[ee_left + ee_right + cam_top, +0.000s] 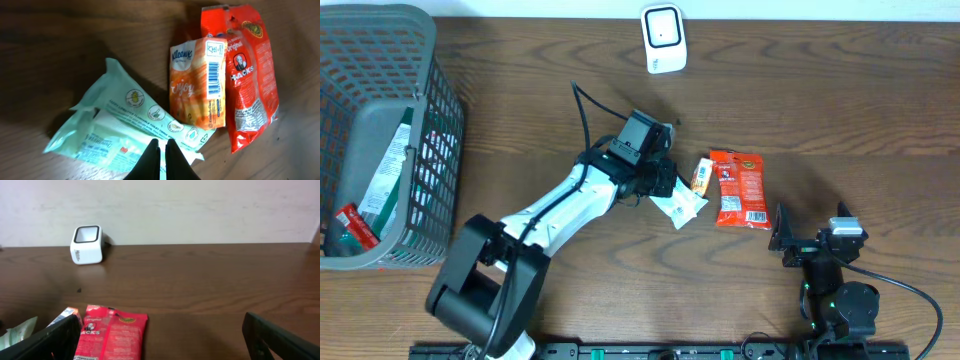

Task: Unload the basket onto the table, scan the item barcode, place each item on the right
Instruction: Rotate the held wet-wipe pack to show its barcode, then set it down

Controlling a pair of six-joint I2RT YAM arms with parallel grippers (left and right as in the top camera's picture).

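**Wipes pack not pinched, scan not done yet**

Far left, just a basket [380,150] with a few packs inside. Mid-table [520,80], left gripper [160,148] pinched together above the near edge of the wipes pack [125,132], lying flat with one corner under the tissue pack [197,82], red snack bag [250,75] alongside. Looks like the pickup step. Next up: lifting it and turning its barcode toward the scanner [662,38] at the back. Far right, right gripper [815,230] spread wide, holding nothing.

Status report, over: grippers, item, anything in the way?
Left gripper shut above wipes pack edge. Right gripper open, empty. Kleenex tissue pack overlaps wipes pack; scanner at far edge.
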